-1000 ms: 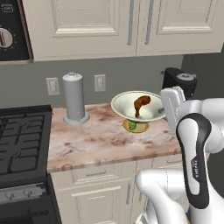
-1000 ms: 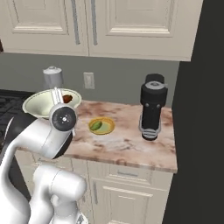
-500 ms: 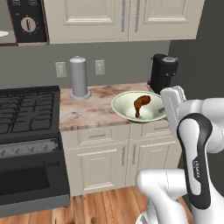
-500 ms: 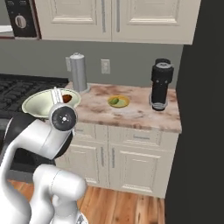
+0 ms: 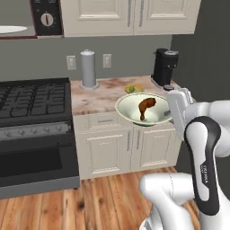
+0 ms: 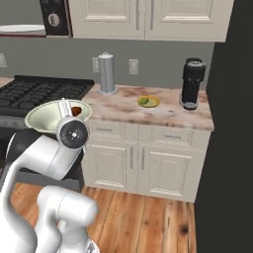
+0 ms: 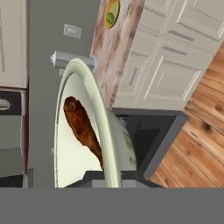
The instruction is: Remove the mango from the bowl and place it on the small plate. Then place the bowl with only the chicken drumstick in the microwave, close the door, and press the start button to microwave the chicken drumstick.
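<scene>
Your base has backed away from the counter [image 5: 103, 96] since half a second ago, bringing floor and the stove [image 5: 33, 101] into view. Your gripper [image 5: 176, 110] clenches the bowl's [image 5: 134, 112] right rim, holding it off the counter, drumstick [image 5: 145, 106] inside. The mango [image 6: 144, 101] lies on the plate [image 6: 153, 102], near the coffee maker [image 6: 191, 83]. The microwave [image 5: 47, 18] sits upper left.

The bowl [image 5: 143, 109], wide, off-white and pale green inside, rides level in mid-air in front of the cabinets, off the counter, with the reddish-brown chicken drumstick [image 5: 145, 107] lying alone inside it. The green mango [image 6: 144, 102] sits on the small plate [image 6: 148, 102], yellow-rimmed, on the counter. At eleven o'clock the microwave [image 5: 27, 19] shows its white turntable.
</scene>
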Robot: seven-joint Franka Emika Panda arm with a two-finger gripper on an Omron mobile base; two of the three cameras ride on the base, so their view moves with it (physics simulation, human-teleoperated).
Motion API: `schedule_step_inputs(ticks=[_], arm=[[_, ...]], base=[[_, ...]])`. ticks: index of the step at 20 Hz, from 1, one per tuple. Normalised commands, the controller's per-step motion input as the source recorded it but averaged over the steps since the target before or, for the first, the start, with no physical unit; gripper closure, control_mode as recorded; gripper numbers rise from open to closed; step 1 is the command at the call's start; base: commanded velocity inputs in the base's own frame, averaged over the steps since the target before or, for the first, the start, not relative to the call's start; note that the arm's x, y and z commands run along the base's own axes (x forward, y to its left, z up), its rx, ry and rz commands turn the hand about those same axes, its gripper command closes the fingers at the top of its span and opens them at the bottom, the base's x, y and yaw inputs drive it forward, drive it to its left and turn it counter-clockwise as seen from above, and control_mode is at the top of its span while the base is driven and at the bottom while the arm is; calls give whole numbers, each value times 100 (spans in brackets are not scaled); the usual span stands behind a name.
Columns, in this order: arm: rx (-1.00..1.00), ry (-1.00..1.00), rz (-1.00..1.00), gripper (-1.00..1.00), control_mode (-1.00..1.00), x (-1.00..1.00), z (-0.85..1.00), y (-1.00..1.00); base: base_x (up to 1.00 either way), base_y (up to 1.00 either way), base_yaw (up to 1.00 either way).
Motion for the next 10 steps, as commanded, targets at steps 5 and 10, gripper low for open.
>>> schedule_step_inputs(ticks=[5, 10], arm=[[0, 0, 0, 100, 100, 0, 0, 0], [0, 0, 0, 100, 100, 0, 0, 0]], base=[[9, 100, 0], [47, 100, 0]])
